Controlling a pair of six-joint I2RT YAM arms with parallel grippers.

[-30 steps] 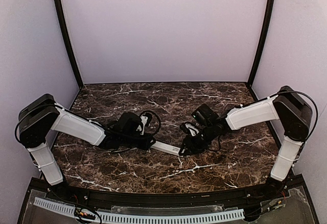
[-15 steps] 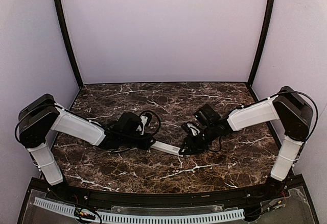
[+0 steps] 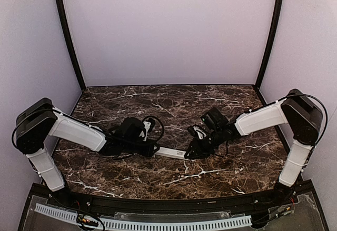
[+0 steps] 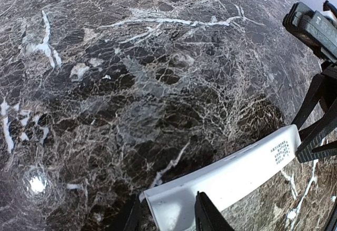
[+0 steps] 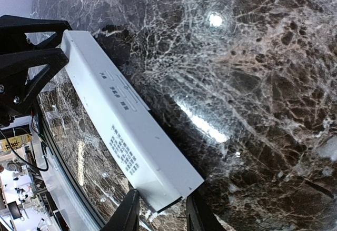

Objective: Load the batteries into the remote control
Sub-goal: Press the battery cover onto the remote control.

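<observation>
The remote control (image 3: 171, 152) is a long white bar lying on the marble between my two arms, its printed back face up (image 5: 126, 131). My left gripper (image 3: 152, 149) straddles its left end (image 4: 174, 204); its jaws stand slightly apart from the plastic, with a thin gap at the left finger (image 4: 131, 218). My right gripper (image 3: 188, 154) is closing around the other end, its fingers not yet both pressed to the remote's sides (image 5: 160, 212). The batteries are out of view.
The dark marble table (image 3: 174, 102) stretches behind and in front of the remote. Lilac walls close it in at the back and sides, with black corner posts (image 3: 67, 36). A perforated white rail (image 3: 158, 223) runs along the near edge.
My left gripper's jaws have widened and the left arm has drawn back slightly to the left. My right gripper's jaws have narrowed around the remote's end. The remote has barely moved.
</observation>
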